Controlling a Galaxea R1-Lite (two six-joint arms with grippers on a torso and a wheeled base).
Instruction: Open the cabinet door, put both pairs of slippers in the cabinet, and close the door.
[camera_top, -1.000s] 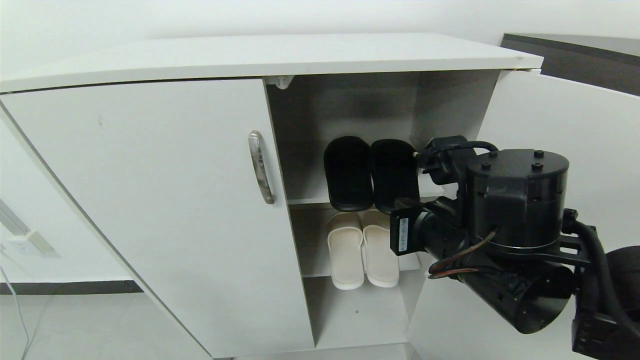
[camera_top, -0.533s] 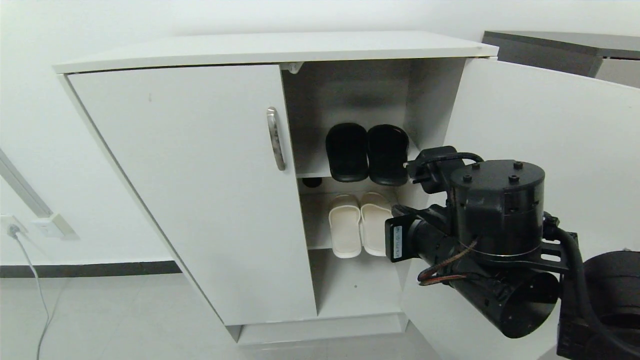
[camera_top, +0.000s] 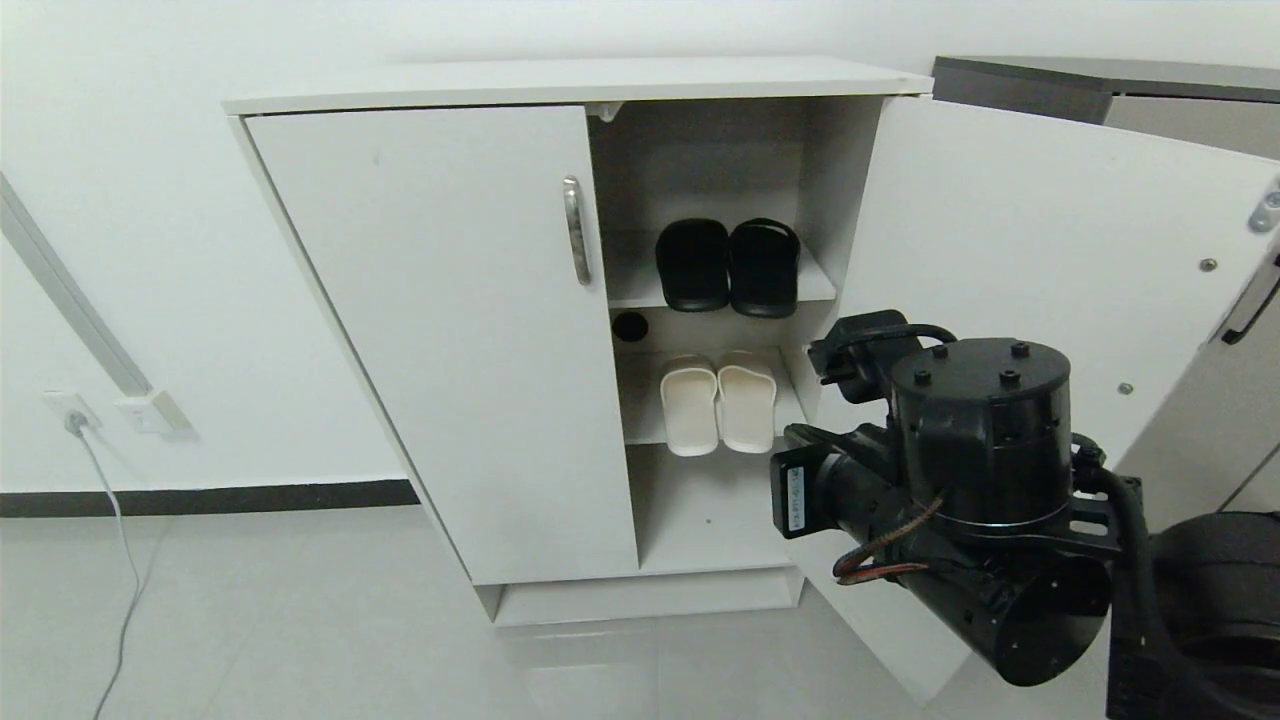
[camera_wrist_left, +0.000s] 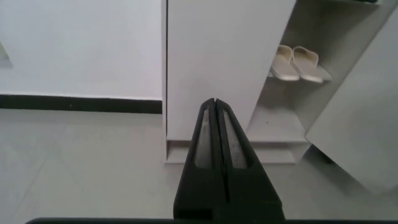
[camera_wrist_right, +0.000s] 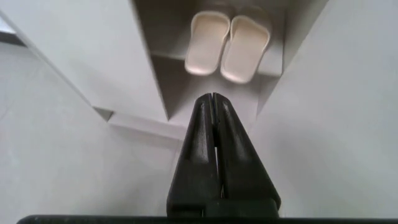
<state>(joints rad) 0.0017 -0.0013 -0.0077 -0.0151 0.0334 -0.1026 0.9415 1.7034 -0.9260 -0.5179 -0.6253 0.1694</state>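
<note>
Now farther back: the whole head view has shifted, cabinet (camera_top: 560, 78) smaller, more floor showing. That is the camera retreating, not the furniture moving. Black slippers (camera_top: 728, 265) on upper shelf, white slippers (camera_top: 718, 402) on the shelf below, placed as before. Right door (camera_top: 1030, 240) wide open. Right gripper (camera_wrist_right: 213, 98) pressed closed, empty, near the opening; left gripper (camera_wrist_left: 214, 102) likewise closed, empty. Judgement: loading done, only closing the door remains.
</note>
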